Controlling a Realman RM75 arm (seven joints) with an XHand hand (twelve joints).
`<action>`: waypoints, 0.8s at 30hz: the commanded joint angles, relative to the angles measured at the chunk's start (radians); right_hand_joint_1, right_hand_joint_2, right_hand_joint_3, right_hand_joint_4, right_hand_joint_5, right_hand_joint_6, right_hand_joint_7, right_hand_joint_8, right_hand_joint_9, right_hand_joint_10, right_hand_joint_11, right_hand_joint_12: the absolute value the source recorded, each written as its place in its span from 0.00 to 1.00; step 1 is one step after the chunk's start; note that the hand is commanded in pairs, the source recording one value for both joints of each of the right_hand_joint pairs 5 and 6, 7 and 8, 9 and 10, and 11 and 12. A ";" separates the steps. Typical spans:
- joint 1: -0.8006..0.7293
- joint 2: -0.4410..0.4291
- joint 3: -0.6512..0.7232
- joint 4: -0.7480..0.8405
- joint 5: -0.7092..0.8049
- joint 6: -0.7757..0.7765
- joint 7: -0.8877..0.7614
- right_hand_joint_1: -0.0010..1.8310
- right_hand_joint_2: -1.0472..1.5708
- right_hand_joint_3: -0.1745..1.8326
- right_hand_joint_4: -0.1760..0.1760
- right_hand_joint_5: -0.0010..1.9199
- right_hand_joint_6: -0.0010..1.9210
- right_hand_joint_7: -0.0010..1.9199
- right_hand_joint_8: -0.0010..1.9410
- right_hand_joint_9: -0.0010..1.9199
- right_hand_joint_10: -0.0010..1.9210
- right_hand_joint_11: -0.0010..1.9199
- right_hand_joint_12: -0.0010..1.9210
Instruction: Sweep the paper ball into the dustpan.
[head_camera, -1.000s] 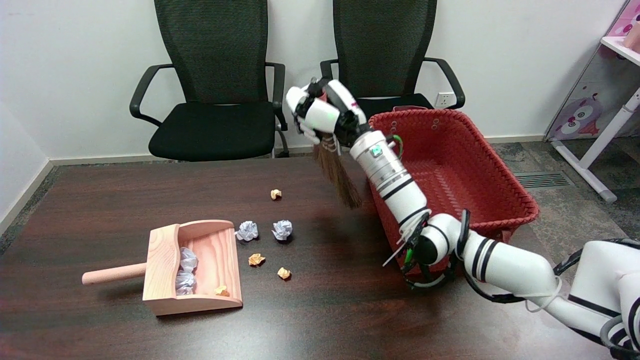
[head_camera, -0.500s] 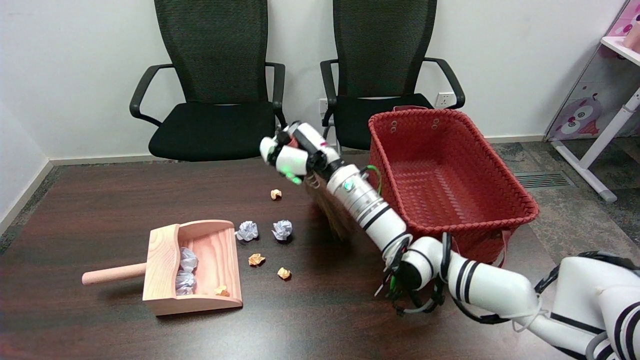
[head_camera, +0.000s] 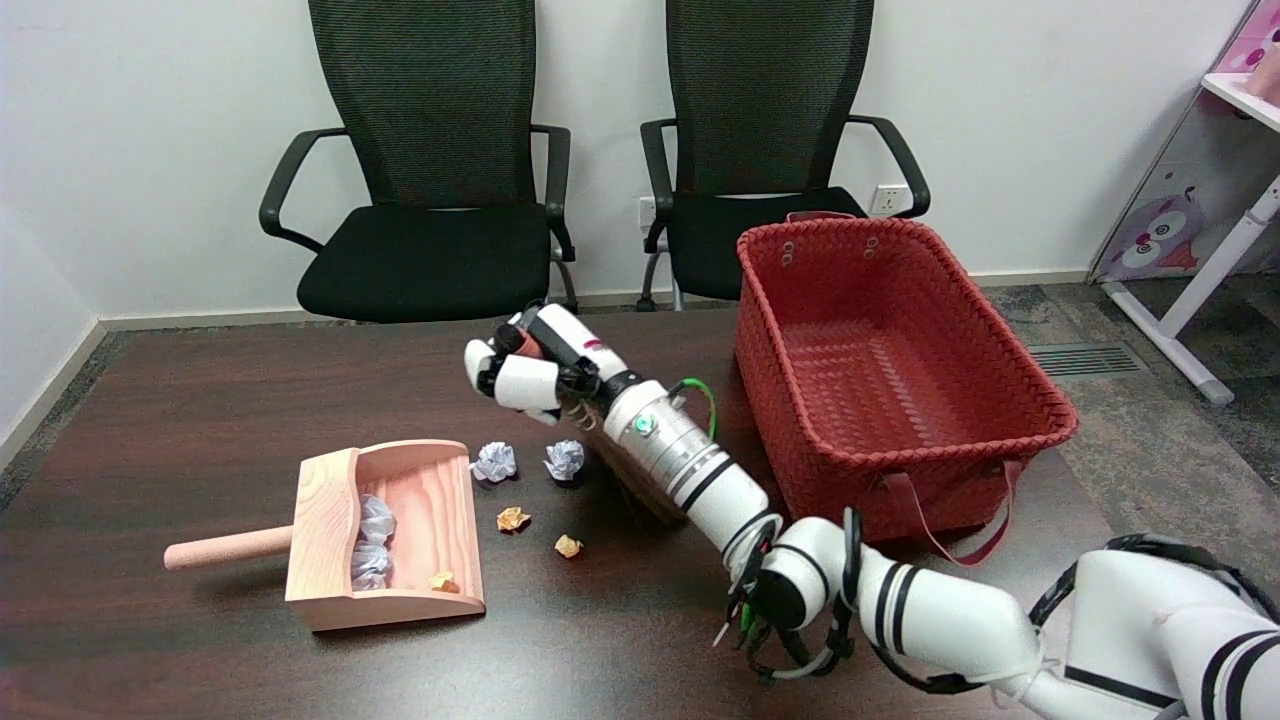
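On dark table (head_camera: 200, 400), right hand (head_camera: 530, 370) grips broom (head_camera: 630, 480), bristles slanting down-right, beside paper ball (head_camera: 564, 460).

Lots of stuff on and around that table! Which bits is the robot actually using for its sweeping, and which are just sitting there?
Part of the job:
right hand, holding the small broom
wooden dustpan, some balls already inside
white paper balls and small orange scraps lying loose on the table

Just there:
red woven basket
two black office chairs
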 joint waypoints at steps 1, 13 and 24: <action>-0.008 -0.121 -0.011 0.012 -0.024 -0.004 0.141 0.39 0.75 0.85 0.54 1.00 1.00 1.00 0.99 1.00 1.00 1.00 1.00; 0.036 -0.150 -0.026 -0.015 -0.013 -0.033 0.415 0.39 0.69 0.89 0.52 1.00 1.00 1.00 0.99 1.00 1.00 1.00 1.00; 0.077 -0.125 -0.013 -0.026 -0.010 -0.130 0.705 0.42 0.61 0.87 0.51 1.00 1.00 1.00 0.99 1.00 1.00 1.00 1.00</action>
